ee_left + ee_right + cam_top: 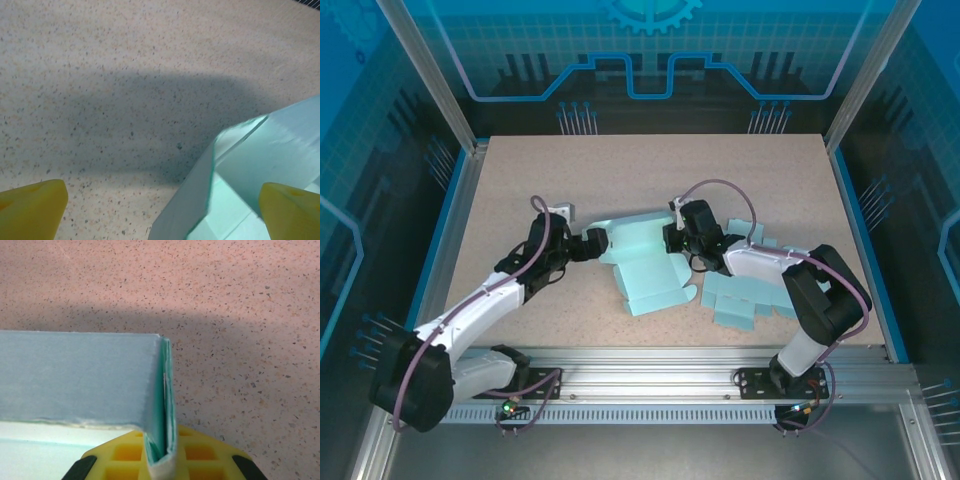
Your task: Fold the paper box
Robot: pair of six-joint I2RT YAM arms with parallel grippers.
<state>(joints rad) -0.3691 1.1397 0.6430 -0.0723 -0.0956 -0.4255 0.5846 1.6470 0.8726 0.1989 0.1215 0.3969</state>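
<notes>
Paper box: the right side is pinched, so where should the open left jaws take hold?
Take the upright wall at the left end of the paper box, approaching from the left. Its thin raised edge sits between the open left jaws, so closing there should probably pinch it.

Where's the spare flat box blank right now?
Top view: the flat blank lies on the table, front right, just right of the half-folded box, partly under the right arm.

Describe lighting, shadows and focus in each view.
Top external: sharp, evenly lit, blue glow around the table. Left wrist: broad shadow across the table, yellow fingers soft-edged. Right wrist: pinkish cast, shadow band behind the box.
</notes>
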